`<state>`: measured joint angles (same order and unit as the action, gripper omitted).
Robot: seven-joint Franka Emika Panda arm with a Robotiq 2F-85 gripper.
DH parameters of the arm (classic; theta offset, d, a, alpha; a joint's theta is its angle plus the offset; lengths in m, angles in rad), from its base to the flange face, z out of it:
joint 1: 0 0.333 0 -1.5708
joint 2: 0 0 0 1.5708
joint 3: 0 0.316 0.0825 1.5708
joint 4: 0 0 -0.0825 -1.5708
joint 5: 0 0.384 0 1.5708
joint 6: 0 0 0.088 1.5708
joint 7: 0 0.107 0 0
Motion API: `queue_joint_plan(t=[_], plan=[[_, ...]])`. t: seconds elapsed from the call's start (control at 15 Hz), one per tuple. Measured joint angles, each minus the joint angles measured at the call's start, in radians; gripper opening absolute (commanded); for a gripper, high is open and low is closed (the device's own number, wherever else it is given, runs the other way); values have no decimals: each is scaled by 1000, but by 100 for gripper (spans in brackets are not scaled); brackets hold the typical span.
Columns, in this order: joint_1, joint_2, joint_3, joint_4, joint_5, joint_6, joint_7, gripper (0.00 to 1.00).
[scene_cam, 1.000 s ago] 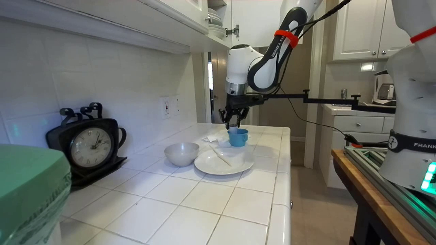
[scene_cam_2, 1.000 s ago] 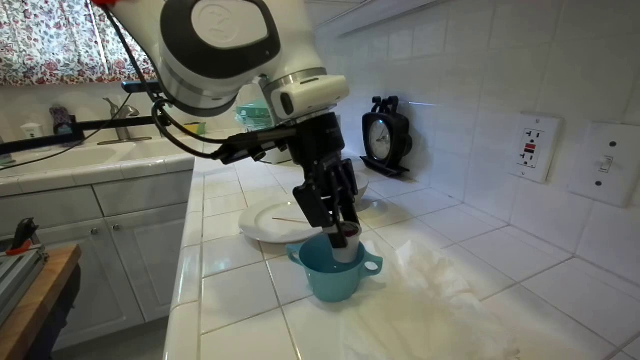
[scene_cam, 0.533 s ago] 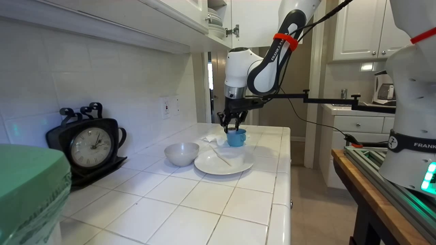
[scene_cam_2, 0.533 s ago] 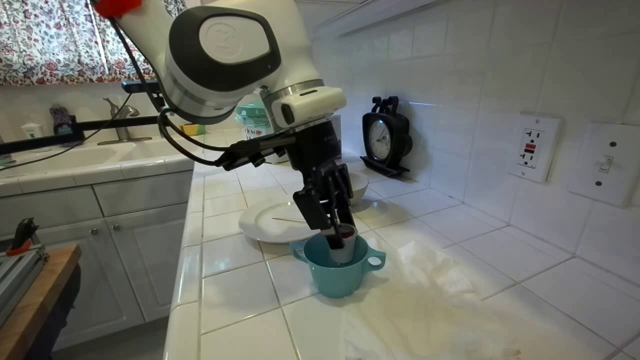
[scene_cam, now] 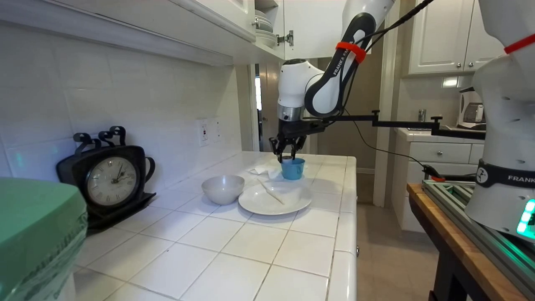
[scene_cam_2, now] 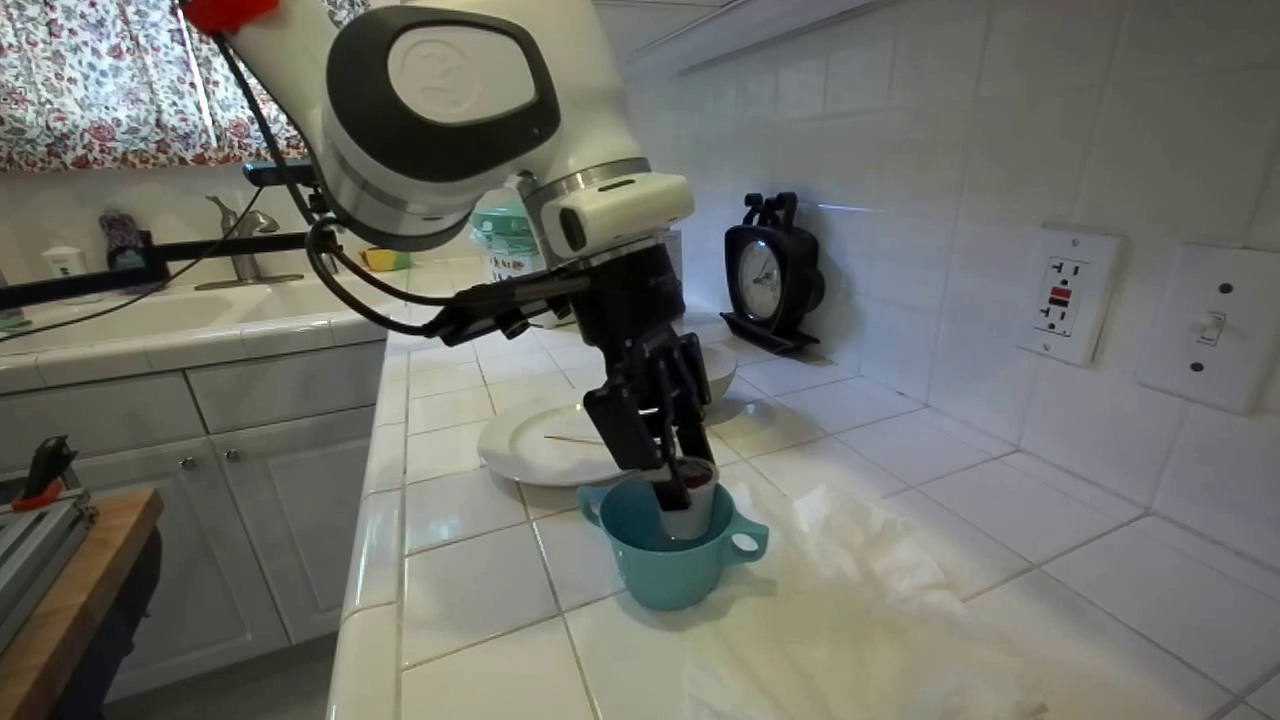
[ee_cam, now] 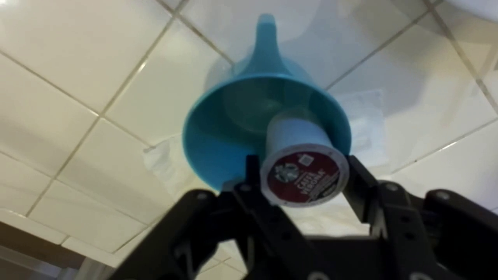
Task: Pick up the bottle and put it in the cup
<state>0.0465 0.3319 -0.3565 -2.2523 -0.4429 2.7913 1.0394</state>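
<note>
- the blue cup stands on the tiled counter, and the lower part of the coffee pod is inside it, below the rim.
- the pod is white with a dark red lid; the lid faces up toward my wrist, close to the height of the rim.
- i cannot tell whether the pod touches the floor or wall of the cup.
- my gripper is closed around the pod, one finger on each side of it.
- the pod sits between my fingertips, off toward one side of the cup's opening in the wrist view.
- in both exterior views my fingertips are right at the cup's mouth; whether they touch the rim i cannot tell.
- the white plate near the cup holds a thin stick.
- the pale bowl is just beside the plate, its inside mostly hidden.
- a crumpled pale sheet lies just beside the cup.
- a stack of dishes sits in the open cupboard.
</note>
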Motion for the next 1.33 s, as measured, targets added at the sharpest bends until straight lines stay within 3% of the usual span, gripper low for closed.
queue_joint_plan(t=[1.33], plan=[[31, -58, -42, -41, -17, -45, 31, 29]])
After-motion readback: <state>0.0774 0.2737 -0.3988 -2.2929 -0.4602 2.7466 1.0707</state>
